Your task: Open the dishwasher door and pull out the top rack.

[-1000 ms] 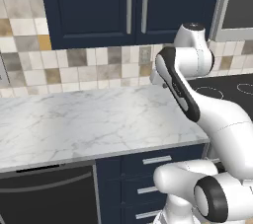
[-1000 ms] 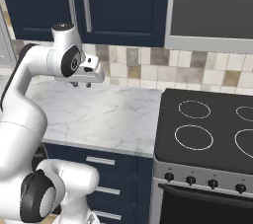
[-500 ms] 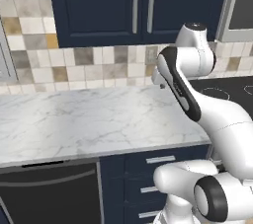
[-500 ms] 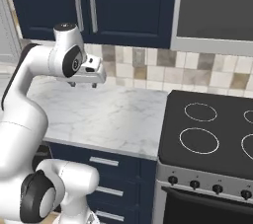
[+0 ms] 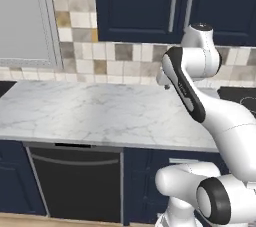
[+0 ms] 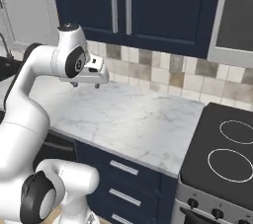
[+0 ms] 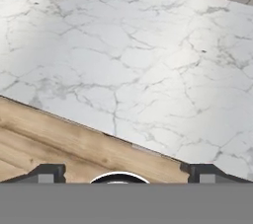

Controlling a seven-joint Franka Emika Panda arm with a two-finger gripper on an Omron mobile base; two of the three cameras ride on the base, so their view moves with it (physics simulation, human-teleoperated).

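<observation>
Below the marble counter (image 5: 95,116), toward its left end, sits the dishwasher door (image 5: 77,183), a glossy black panel that is fully closed, with its long curved bar handle (image 5: 75,160) running just under the counter edge. No top rack is visible; I judge it lies shut away behind that door. Above the counter, near its front edge and well up from the handle, hangs the gripper (image 6: 85,84), empty, its fingers parted with nothing between them; from the hand camera the two tips (image 7: 47,173) stand wide apart over bare marble and a strip of wooden floor (image 7: 54,144).

Risks from here, as I judge them:
- The hand must drop from above the counter to in front of it; a straight descent would strike the counter edge, so it needs to clear outward first
- The handle sits tight beneath the overhang, so a high approach could wedge a finger against the counter's underside
- The bar is curved and smooth; a shallow or off-centre grip could slip as the door swings down
- Navy drawers (image 5: 150,181) sit just right of the door; reaching too far that way catches the wrong front
</observation>
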